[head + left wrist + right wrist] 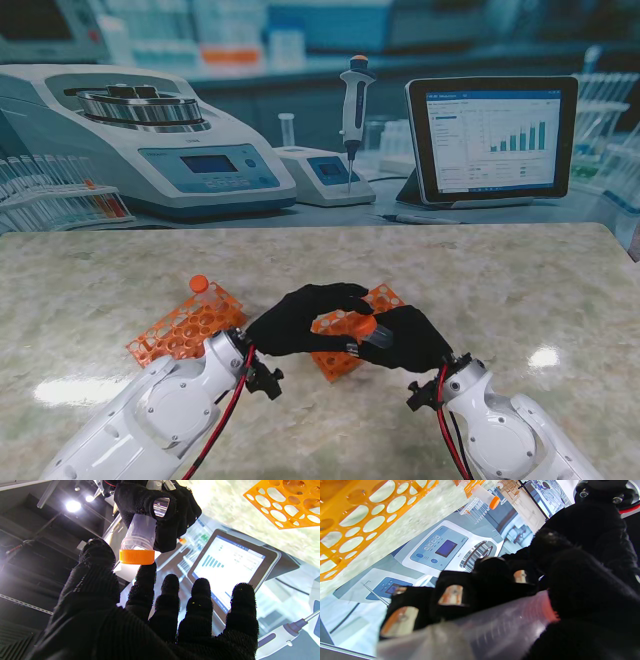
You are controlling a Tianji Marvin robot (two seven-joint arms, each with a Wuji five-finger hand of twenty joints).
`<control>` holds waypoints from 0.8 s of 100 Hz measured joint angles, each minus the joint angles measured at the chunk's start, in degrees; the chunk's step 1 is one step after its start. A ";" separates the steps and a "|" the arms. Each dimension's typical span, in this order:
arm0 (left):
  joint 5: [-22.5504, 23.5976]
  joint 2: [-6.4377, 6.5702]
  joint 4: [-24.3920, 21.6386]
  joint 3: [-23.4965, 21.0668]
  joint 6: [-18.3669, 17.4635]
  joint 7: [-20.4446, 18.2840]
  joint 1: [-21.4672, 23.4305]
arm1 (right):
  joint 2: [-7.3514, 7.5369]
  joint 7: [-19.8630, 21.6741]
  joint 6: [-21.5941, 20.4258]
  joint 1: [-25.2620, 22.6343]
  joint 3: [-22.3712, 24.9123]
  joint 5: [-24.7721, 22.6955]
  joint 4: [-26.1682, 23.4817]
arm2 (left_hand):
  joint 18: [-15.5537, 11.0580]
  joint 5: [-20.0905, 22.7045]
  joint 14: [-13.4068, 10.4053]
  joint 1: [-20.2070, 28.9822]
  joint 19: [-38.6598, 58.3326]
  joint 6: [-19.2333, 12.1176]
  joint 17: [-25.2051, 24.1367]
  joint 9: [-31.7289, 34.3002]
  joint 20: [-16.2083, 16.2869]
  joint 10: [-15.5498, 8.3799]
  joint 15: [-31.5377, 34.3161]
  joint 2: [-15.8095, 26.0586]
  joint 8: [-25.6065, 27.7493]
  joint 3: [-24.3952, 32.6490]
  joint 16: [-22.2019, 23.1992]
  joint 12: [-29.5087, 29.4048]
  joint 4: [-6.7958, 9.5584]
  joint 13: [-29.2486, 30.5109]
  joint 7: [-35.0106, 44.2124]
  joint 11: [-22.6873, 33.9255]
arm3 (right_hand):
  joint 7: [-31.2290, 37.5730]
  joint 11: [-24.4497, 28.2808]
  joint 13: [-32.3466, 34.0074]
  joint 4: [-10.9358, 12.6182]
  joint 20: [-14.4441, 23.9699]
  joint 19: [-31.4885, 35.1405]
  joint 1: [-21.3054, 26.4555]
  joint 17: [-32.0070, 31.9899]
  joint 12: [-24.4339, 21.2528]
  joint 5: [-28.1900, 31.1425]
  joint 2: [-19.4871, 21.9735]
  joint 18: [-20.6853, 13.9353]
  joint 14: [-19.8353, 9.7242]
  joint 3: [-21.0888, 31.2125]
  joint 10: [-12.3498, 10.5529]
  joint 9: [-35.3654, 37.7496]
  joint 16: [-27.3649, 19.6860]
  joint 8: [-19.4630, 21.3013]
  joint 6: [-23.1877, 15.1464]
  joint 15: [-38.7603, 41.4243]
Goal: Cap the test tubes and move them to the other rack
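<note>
Nearest me, both forearms rise from the bottom corners and meet over the bench (520, 290) centre. Right hand (405, 338) is clenched round a clear test tube (141, 533), fingers wrapped on the barrel; tube is held off the bench, lying roughly sideways, its orange cap (136, 556) pointing twd the left hand (300, 318). Cap sits on the tube mouth (whether it's fully screwed down, can't tell). Left hand's fingers are spread, gripping nothing: in the left wrist view the index fingertip (146, 571) looks to touch the cap rim, thumb just beside the cap, other three fingers apart from it.

Under and just behind the hands, an orange rack (345, 350) lies on the bench, partly hidden by both hands; its far corner shows past the knuckles. A 2nd orange rack (185, 328) lies to the left, near the left forearm, w/ one capped tube (199, 284) standing at its far end. Racks are apart, a strip of bare bench between them.

Right half of the bench is open out to its right edge, and there's open surface beyond the racks up to the far edge. Behind that edge: a lab backdrop (320, 110) w/ centrifuge, pipette, tablet.
</note>
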 measured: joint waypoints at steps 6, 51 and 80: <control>-0.17 0.00 0.39 0.44 0.10 0.04 -0.39 | 0.01 0.02 0.00 0.00 -0.04 0.00 0.00 | 0.00 -0.19 0.00 0.02 0.00 0.07 0.03 0.00 0.00 0.00 0.00 0.00 -0.01 0.00 -0.01 0.00 0.00 0.00 -0.02 0.00 | 0.00 0.00 0.00 0.00 0.00 0.00 0.00 0.00 0.00 0.00 0.00 0.00 0.00 0.00 0.00 0.00 0.00 0.00 0.00 0.00; 0.17 -0.23 1.21 1.01 0.03 0.86 -1.04 | 0.02 0.15 0.00 0.00 -0.20 0.05 0.00 | 0.01 2.89 0.00 0.73 0.00 1.57 2.07 0.11 -0.01 0.00 0.25 -0.02 1.42 0.33 -0.01 -0.01 0.22 0.01 -0.09 0.00 | 0.00 0.00 0.00 0.00 0.00 0.00 0.00 0.00 0.00 0.00 0.00 0.00 0.00 0.00 0.00 0.00 0.00 0.00 0.00 0.00; 1.84 -0.22 -0.28 -0.81 -0.66 1.37 0.77 | 0.01 -0.04 0.07 -0.17 -0.03 -0.16 -0.11 | 0.01 3.28 -0.02 1.97 -0.01 1.61 2.23 1.84 -0.01 0.00 1.09 -0.02 2.76 1.11 -0.01 -0.01 0.23 1.82 1.39 0.08 | 0.00 0.00 0.00 0.00 0.00 0.00 0.00 0.00 0.00 0.00 0.00 0.00 0.00 0.00 0.00 0.00 0.00 0.00 0.00 0.00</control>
